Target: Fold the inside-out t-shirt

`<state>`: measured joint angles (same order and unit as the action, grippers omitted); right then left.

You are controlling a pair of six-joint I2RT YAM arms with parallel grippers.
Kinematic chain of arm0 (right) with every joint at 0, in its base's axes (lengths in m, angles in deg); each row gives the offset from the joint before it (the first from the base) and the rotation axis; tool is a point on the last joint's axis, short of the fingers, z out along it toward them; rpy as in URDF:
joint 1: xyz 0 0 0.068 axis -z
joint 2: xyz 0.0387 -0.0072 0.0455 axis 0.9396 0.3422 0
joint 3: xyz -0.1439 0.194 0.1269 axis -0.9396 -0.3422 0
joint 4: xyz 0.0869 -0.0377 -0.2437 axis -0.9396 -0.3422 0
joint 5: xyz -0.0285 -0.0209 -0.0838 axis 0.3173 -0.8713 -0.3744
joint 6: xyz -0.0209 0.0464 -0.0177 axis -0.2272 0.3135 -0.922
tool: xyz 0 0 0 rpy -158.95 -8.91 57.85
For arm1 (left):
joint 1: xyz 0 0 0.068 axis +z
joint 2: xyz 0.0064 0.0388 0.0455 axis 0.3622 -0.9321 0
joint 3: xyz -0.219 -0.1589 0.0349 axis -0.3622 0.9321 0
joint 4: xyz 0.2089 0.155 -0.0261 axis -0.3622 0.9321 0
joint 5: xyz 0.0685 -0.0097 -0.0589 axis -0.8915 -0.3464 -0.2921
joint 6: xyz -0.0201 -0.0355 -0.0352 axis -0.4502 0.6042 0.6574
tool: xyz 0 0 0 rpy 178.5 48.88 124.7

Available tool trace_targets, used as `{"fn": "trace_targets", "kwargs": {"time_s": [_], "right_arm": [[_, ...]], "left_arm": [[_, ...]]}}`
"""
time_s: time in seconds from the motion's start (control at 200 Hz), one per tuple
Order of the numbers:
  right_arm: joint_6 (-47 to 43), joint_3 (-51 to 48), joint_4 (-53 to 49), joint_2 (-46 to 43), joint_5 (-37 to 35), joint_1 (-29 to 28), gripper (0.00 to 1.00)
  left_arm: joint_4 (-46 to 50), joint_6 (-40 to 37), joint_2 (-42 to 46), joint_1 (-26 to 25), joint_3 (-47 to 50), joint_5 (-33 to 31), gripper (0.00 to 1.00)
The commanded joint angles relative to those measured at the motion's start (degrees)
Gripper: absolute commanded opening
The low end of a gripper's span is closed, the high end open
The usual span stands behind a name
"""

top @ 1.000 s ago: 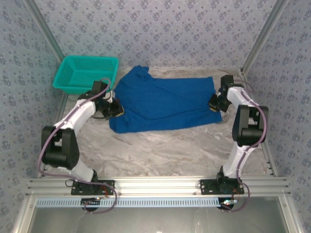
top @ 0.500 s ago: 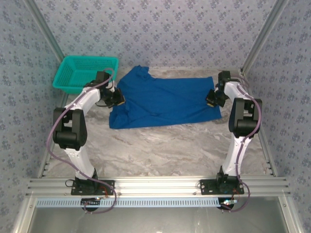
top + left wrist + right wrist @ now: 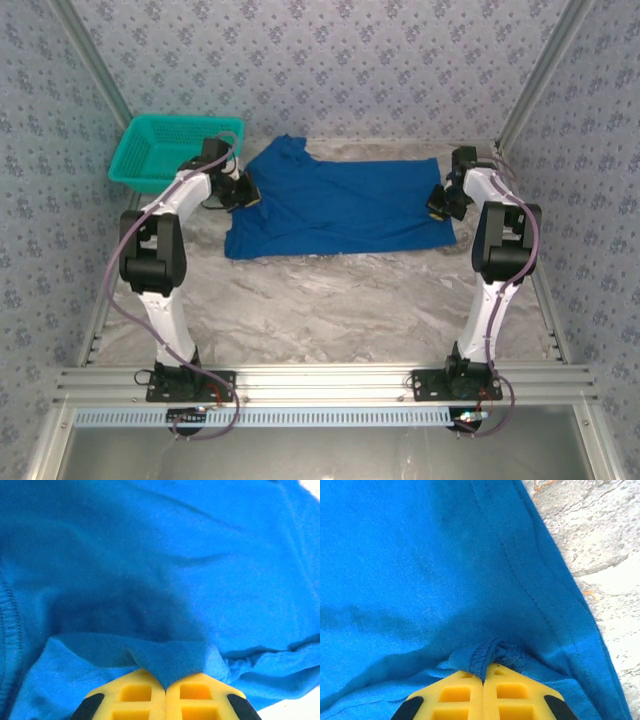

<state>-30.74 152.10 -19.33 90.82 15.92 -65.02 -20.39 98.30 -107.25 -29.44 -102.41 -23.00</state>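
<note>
1. The blue t-shirt [image 3: 340, 205] lies spread flat on the far half of the marbled tabletop [image 3: 330, 310]. Its long side runs left to right, and one part pokes toward the back wall at the far left.
2. The left end effector [image 3: 243, 194] sits at the shirt's left edge. In the left wrist view, the yellow fingers [image 3: 135, 695] are pressed together on a small raised peak of the blue cloth [image 3: 160, 570], which bunches up just in front of them.
3. The right end effector [image 3: 438, 205] sits at the shirt's right edge. In the right wrist view it is clamped on a puckered fold of the fabric [image 3: 420, 570], beside a stitched hem [image 3: 540, 615] that runs along the shirt's border, with bare tabletop past it.
4. A teal mesh basket [image 3: 160, 150] stands in the far left corner, just left of the shirt and beside the left arm.
</note>
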Motion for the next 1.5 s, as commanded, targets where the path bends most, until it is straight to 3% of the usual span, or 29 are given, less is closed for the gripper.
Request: {"fn": "trace_targets", "kwargs": {"time_s": [0.0, 0.24, 0.39, 0.52, 0.71, 0.774, 0.879, 1.084, 1.324, 1.494], "right_arm": [[0.49, 1.71, 0.33, -1.03, -0.89, 0.11, 0.00], [0.28, 3.19, 1.06, -0.95, -0.73, 0.23, 0.12], [-0.20, 4.81, 0.79, -3.00, -1.97, 0.99, 0.26], [-0.60, 5.10, -0.36, -4.71, -2.49, 1.74, 0.33], [-2.87, -1.93, 4.81, -11.72, 0.97, -1.58, 0.38], [-4.74, -5.25, 7.56, -13.89, 2.16, -4.95, 0.40], [-4.99, -6.40, 6.57, -13.67, -3.48, -7.72, 0.43], [-5.65, -4.25, 4.99, -7.94, -11.41, -5.27, 0.46], [-9.26, -1.87, 5.47, -2.15, -14.50, -4.97, 0.43], [-9.96, 1.21, 4.59, 1.07, -13.72, -4.62, 0.34]], "left_arm": [[0.18, -0.19, -2.01, 0.55, -3.68, 0.51, 0.00], [0.63, 0.39, -6.61, 0.53, -8.83, -0.40, 0.00], [1.88, 0.36, -8.83, 0.55, -13.15, -1.42, 0.14], [2.84, 0.27, -9.17, 0.49, -15.62, -1.59, 0.37], [2.77, 0.26, -6.01, 0.42, -16.55, -0.73, 0.48], [1.41, 0.50, -2.84, 0.20, -13.99, -0.64, 0.49], [-3.34, 1.17, 5.05, -0.25, -4.79, -1.52, 0.51], [-11.25, 3.07, 17.92, -1.02, 14.10, -3.23, 0.54], [-13.33, 3.08, 18.90, -4.04, 21.66, -3.43, 0.53], [-14.59, 3.26, 17.63, -5.55, 24.16, -4.09, 0.53]]}}
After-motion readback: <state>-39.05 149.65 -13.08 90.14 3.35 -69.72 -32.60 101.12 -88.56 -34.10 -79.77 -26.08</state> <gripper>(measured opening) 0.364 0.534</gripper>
